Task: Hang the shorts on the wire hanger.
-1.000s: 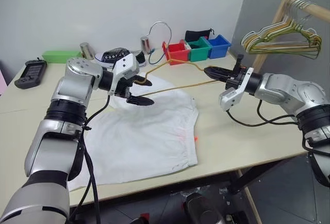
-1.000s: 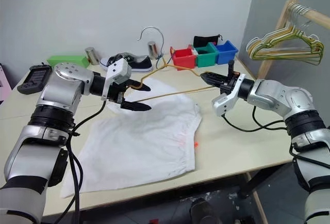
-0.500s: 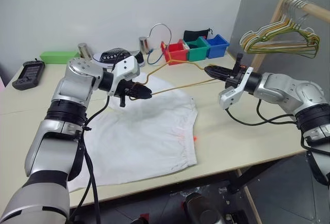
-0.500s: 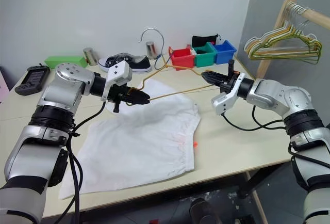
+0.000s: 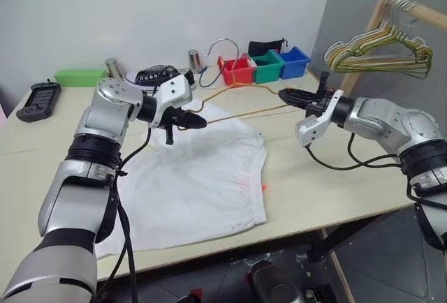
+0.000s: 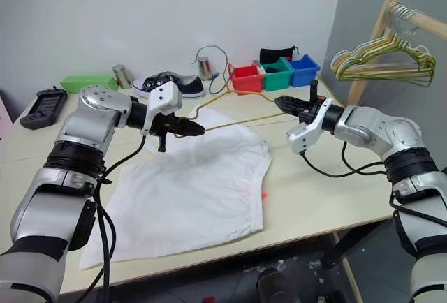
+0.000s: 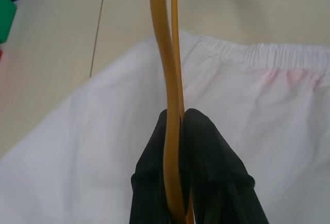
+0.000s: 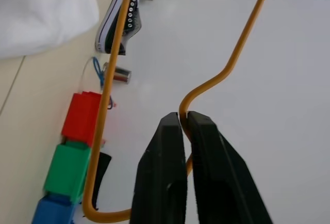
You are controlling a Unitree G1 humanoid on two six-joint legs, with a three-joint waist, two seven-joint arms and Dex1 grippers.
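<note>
1. Yellow-gold wire hanger point(image 5: 241, 111) is held in the air above the table point(image 5: 328, 177), between our two grippers and over the far edge of the shorts.
2. White shorts point(image 5: 195, 177) lie flat on the table, elastic waistband toward our right, a bit of orange drawstring point(image 5: 265, 188) poking out at that edge; nothing grips them.
3. Left gripper point(image 5: 197, 123): jaws pressed together, pinching the hanger wire at its left end, clear in the left wrist view.
4. Right gripper point(image 5: 286, 95): jaws look closed on the wire near its right bend in the right wrist view.
5. Progress: we judge it early. Hanger is picked up with both hands; shorts are not on it at all.
6. Left to do: get the fabric threaded or draped over the hanger bar.
</note>
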